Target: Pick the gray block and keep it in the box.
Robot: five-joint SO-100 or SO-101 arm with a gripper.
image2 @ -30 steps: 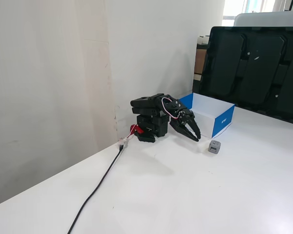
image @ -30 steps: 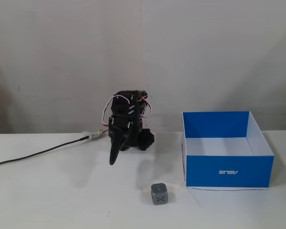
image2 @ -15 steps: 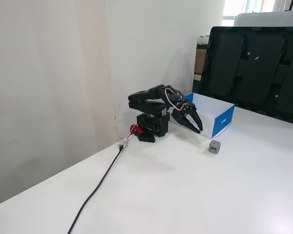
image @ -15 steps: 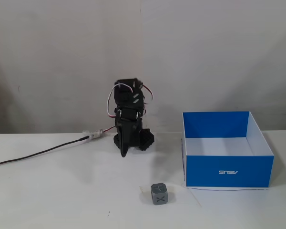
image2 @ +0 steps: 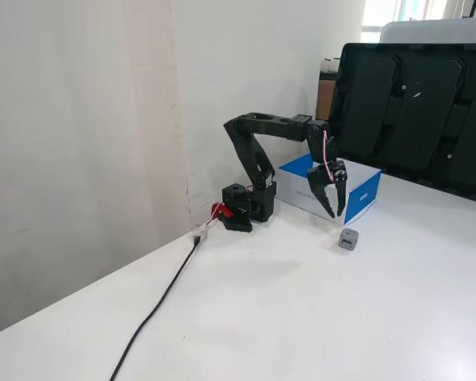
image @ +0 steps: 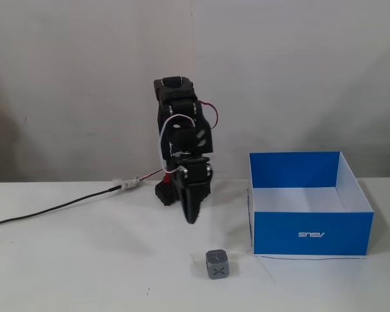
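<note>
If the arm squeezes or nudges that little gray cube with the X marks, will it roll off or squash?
The small gray cube with rounded corners probably stays stiff; its faces look hard-moulded. Sitting flat on the white table, it should slide rather than roll, though the rounded corners might let it tumble. It looks light, judging by the much bigger blue cardboard box.

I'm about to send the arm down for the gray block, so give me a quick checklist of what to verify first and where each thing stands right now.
1. Gripper empty and partly open: ok in a fixed view.
2. Gray block free on the table, nothing touching it: ok.
3. Gripper lined up over the block: not ok, it hangs above and behind it.
4. Jaw gap wide enough for the block: cannot tell.
5. Box open-topped with its visible floor clear: ok.
6. Black cable away from the block and box: ok.
</note>
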